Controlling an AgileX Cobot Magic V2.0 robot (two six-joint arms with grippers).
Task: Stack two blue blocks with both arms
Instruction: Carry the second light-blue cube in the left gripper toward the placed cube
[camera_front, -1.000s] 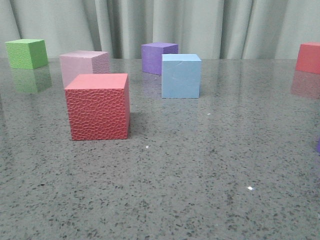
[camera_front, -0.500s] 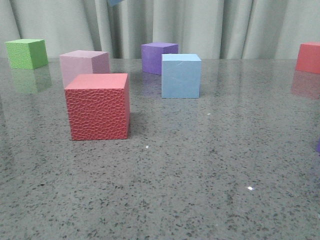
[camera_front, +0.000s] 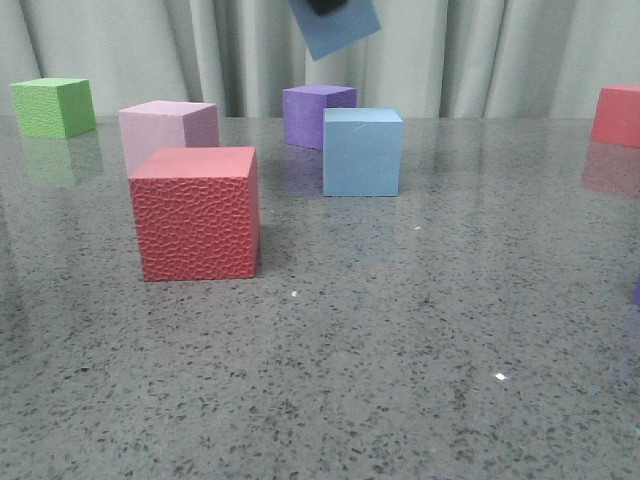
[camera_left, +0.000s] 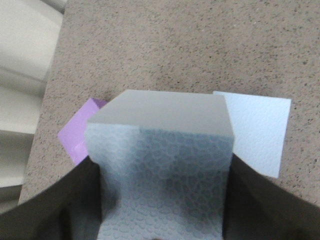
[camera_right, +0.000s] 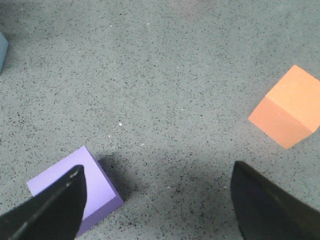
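One blue block (camera_front: 362, 152) stands on the table in the middle distance. The other blue block (camera_front: 338, 25) hangs tilted in the air above it and slightly to its left, at the top edge of the front view. My left gripper (camera_left: 161, 200) is shut on this raised block (camera_left: 160, 165), a dark finger on each side. Past the held block, the left wrist view shows the table's blue block (camera_left: 257, 132) off to one side. My right gripper (camera_right: 157, 200) is open over bare table with nothing between its fingers. It does not show in the front view.
A textured red cube (camera_front: 195, 213) stands front left, with a pale pink cube (camera_front: 165, 130) behind it. A purple cube (camera_front: 318, 115) sits just behind the table's blue block. A green cube (camera_front: 52, 107) is far left, a red one (camera_front: 617, 115) far right. Near the right gripper lie a purple cube (camera_right: 75, 187) and an orange cube (camera_right: 286, 107).
The held blue block has come down into the front view from the top edge and moved right, toward the spot above the table's blue block. Nothing on the table has moved.
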